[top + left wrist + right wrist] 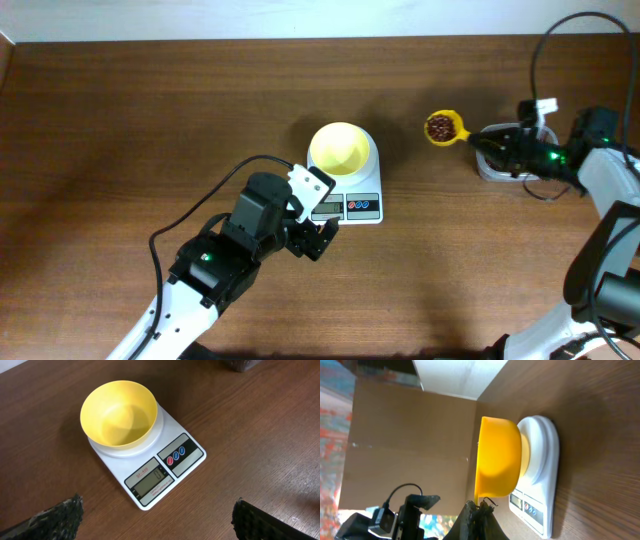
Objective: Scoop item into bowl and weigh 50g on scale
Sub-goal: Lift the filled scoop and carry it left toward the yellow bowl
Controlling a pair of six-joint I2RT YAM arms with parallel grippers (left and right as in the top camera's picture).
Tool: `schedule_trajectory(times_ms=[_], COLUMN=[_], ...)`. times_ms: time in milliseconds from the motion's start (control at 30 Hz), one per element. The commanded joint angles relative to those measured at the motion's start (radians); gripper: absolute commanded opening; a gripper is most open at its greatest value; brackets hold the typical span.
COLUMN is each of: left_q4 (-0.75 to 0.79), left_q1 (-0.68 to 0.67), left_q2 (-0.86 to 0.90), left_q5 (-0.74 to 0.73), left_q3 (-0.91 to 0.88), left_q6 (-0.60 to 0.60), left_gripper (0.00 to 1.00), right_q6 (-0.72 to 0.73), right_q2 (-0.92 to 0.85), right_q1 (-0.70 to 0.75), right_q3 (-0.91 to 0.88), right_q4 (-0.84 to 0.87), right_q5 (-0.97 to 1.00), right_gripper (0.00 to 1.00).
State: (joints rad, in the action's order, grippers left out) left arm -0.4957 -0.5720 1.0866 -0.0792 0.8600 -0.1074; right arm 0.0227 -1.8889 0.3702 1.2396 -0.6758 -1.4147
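The pale yellow bowl (340,148) sits empty on the white scale (352,207); both also show in the left wrist view, the bowl (120,410) and the scale (150,477). My right gripper (487,139) is shut on the handle of a yellow scoop (443,128) holding red-brown beans (439,126), above the table right of the scale. In the right wrist view the fingers (481,510) pinch the scoop (500,455), which stands in front of the scale (542,485) and hides most of the bowl. My left gripper (318,238) is open and empty just in front of the scale, also seen in its wrist view (157,520).
A clear plastic tub (505,168) sits under my right wrist at the far right; its dark contents show at the top edge of the left wrist view (240,364). Black cables trail from both arms. The table's back edge is near the top.
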Motion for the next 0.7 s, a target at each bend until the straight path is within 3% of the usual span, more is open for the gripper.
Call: schedule_trajectory(times_ms=[0, 133, 400, 667], left_q4=[0.001, 0.001, 0.001, 0.001], left_q1=[-0.002, -0.002, -0.002, -0.002], left_q2=[0.002, 0.002, 0.002, 0.002], left_q5=[-0.003, -0.003, -0.003, -0.003], left_q3=[-0.009, -0.009, -0.009, -0.009], left_q6=[0.013, 0.013, 0.013, 0.013], left_gripper=[0.99, 0.99, 0.99, 0.99], right_q6=[-0.005, 0.008, 0.256, 0.274], right_q2=[-0.014, -0.014, -0.014, -0.014], right_q1=[-0.071, -0.150, -0.293, -0.359], right_q3=[-0.008, -0.008, -0.008, -0.008], right_q4=[0.003, 0.021, 0.266, 0.299], right_q5=[-0.014, 0.018, 0.092, 0.166], right_gripper=[0.04, 0.04, 0.04, 0.04])
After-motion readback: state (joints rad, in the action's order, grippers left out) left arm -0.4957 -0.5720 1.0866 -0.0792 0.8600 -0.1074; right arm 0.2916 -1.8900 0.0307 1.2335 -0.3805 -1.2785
